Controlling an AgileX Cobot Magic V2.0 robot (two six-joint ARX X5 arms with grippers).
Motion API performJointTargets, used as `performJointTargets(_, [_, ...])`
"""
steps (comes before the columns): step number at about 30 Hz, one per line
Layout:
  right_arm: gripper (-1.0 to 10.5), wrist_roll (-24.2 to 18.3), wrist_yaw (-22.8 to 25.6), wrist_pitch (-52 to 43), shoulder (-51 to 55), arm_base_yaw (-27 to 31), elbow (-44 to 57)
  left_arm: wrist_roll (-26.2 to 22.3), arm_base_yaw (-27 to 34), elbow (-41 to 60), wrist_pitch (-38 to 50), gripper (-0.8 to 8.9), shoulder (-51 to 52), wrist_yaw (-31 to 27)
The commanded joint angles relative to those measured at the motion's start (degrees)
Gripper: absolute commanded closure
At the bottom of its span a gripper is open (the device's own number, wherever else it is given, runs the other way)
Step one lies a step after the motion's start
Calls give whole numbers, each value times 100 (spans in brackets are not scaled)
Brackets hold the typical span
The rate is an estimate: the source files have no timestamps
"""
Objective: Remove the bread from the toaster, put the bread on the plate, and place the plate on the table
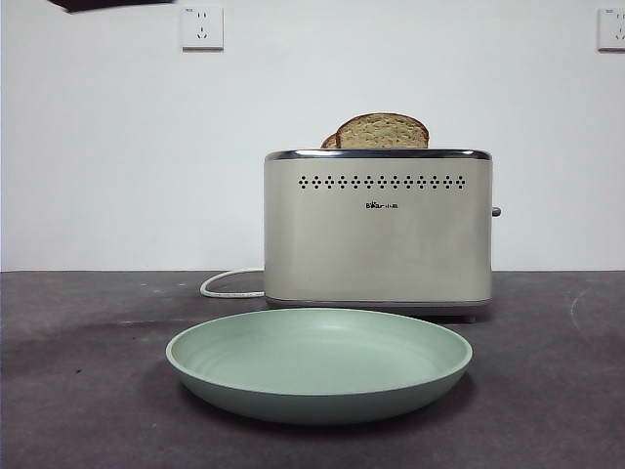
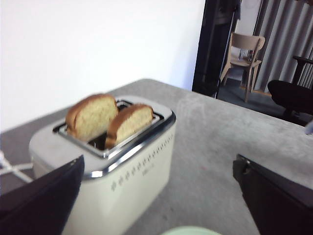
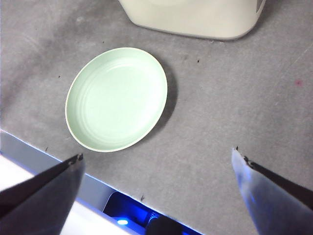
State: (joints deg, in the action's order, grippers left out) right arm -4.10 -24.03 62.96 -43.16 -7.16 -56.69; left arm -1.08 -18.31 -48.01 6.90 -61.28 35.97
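Observation:
The cream toaster [image 1: 378, 234] stands mid-table with two slices upright in its slots. The bread [image 1: 383, 132] is the wide-domed slice nearest the holed face, and a second slice [image 1: 329, 142] peeks out behind it. The mint-green plate [image 1: 319, 360] lies flat on the table [image 1: 78, 391] just in front of the toaster, with nothing on it. My left gripper [image 2: 159, 161] hovers open above and beside the toaster [image 2: 122, 176], short of the bread [image 2: 129, 122]. My right gripper [image 3: 156, 152] hangs open high over the table's near edge, with the plate [image 3: 116, 98] below it.
A white cord [image 1: 227, 286] loops from the toaster's back left. The toaster's lever [image 1: 496, 211] sticks out on its right side. A black arm tip [image 1: 107, 4] shows at the top left corner. The wall carries two sockets [image 1: 202, 27].

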Motion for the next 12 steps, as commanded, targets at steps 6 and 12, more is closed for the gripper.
performJointTargets(6, [435, -20, -7, -101, -114, -13, -15, -566, -514, -734, 494, 248, -1290, -452])
performJointTargets(12, [435, -20, -4, -105, -149, -13, -15, -861, -754, -1851, 321, 248, -2337, -483])
